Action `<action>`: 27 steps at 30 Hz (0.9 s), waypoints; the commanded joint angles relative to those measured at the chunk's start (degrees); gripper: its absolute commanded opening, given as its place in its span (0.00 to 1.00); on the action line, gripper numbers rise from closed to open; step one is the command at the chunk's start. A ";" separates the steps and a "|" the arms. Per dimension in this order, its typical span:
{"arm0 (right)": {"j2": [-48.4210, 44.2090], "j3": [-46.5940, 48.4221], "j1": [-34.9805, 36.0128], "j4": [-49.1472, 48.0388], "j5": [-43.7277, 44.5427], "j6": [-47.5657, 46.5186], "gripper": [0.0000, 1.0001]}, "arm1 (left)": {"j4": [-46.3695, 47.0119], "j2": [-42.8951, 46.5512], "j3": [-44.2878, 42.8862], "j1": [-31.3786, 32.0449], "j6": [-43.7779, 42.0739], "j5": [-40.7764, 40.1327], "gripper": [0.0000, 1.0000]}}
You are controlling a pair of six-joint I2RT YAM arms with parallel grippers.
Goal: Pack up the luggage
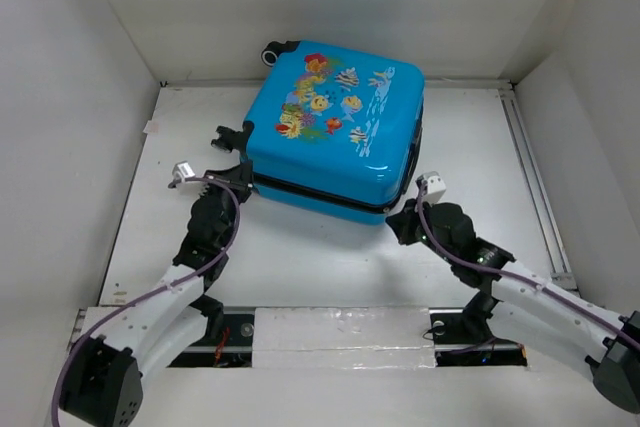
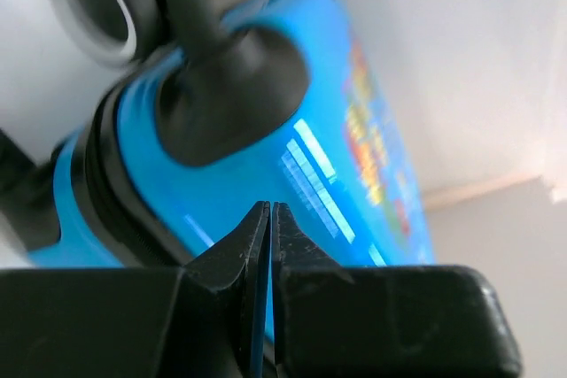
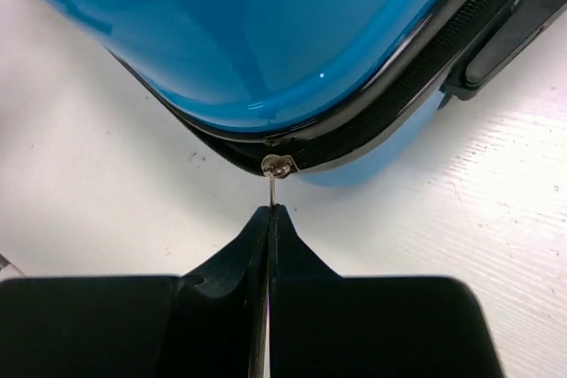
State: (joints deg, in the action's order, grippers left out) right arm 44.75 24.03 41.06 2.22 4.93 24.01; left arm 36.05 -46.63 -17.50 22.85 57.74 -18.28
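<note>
The luggage [image 1: 335, 132] lies closed, fish print up, far on the white table [image 1: 330, 262]. The left gripper [image 1: 243, 177] is at its near-left corner, the right gripper [image 1: 401, 219] at its near-right corner.

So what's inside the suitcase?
Nothing inside shows: the suitcase lies flat with its lid down, hiding the interior. Only the zipper seam shows, with the right gripper pinching its pull.

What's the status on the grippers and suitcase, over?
Left gripper shut, nothing seen in it, near a wheel. Right gripper shut on the zipper pull. Suitcase lid down, flat on table. Nothing blocking.
</note>
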 commanded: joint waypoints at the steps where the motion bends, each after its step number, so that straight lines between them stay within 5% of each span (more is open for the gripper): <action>1: -0.89 -1.00 5.44 -8.90 4.63 3.41 0.00 | -1.42 4.18 -1.39 -1.40 -3.15 -6.50 0.00; 5: -0.89 -1.00 15.78 -14.51 11.57 0.34 0.00 | -0.11 3.22 -2.63 -2.20 -3.16 -1.78 0.00; 12: 15.17 8.56 17.83 -12.07 15.01 -2.83 0.00 | -3.08 1.98 -4.38 -1.66 -3.85 -8.60 0.00; 13: 16.93 10.23 18.52 -10.84 16.33 -1.96 0.00 | -8.75 2.51 -5.87 -2.37 -2.64 -10.09 0.13; 14: 18.86 10.25 18.53 -10.83 16.95 -0.91 0.00 | -11.33 2.51 -8.75 -4.03 -1.67 -11.06 0.54; 17: 17.84 7.88 18.53 -12.93 15.38 -0.37 0.00 | -14.17 2.51 -10.97 -7.20 0.18 -12.04 1.00; 27: 16.51 5.15 18.53 -14.87 9.49 -0.98 0.00 | -5.65 -20.85 -21.53 -28.11 11.77 22.82 1.00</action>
State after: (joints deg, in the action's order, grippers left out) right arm 61.93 29.85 59.31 -8.36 17.23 22.85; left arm 27.20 -62.46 -37.08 -1.30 64.16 -10.15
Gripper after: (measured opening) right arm 0.020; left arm 0.997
